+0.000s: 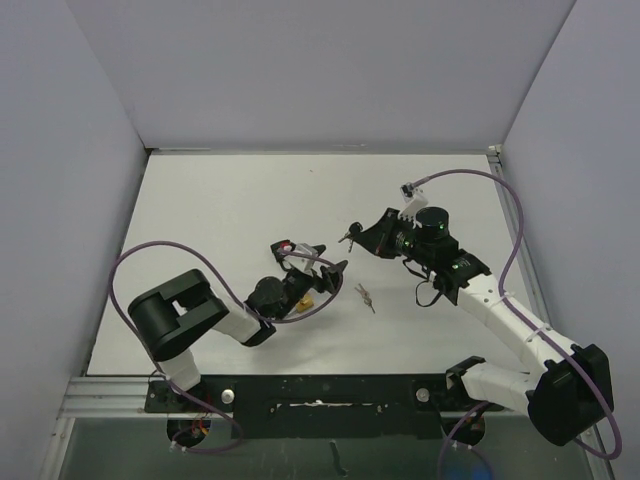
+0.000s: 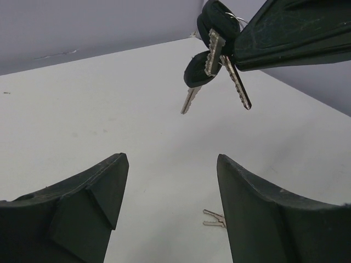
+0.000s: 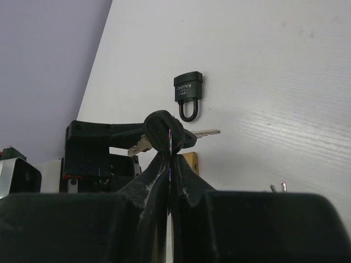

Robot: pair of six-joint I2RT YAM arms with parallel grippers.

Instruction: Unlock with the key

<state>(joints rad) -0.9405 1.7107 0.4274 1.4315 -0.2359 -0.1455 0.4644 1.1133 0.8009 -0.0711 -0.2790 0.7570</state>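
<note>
Bench [image 1: 220, 200]: one white top, closed in by plain walls [image 1: 300, 70] at the left, far and right edges. The broad far-left area is open. The middle is tight, with both arms meeting there. Left fingers [image 1: 325, 259]: one pair, spread partly apart, gripping nothing and touching nothing, tips turned toward the hanging keys. Right fingers [image 3: 171, 150]: one pair, pressed shut on the black head of the key bunch [image 2: 216, 52], which hangs clear of the bench just ahead of the left fingers. Key bunch: one, with three blades counted, at least two of them black-headed. Loose keys [image 1: 365, 296]: one small pair, flat on the bench near both arms. Padlock [image 3: 188, 94]: one, dark body with a dark shackle, lying flat on the bench beyond the bunch in the right wrist view, apart from both pairs of fingers; it cannot be picked out in the top view. Yellow item [image 1: 306, 303]: one, small, beside the left wrist, kind not discernible.
</note>
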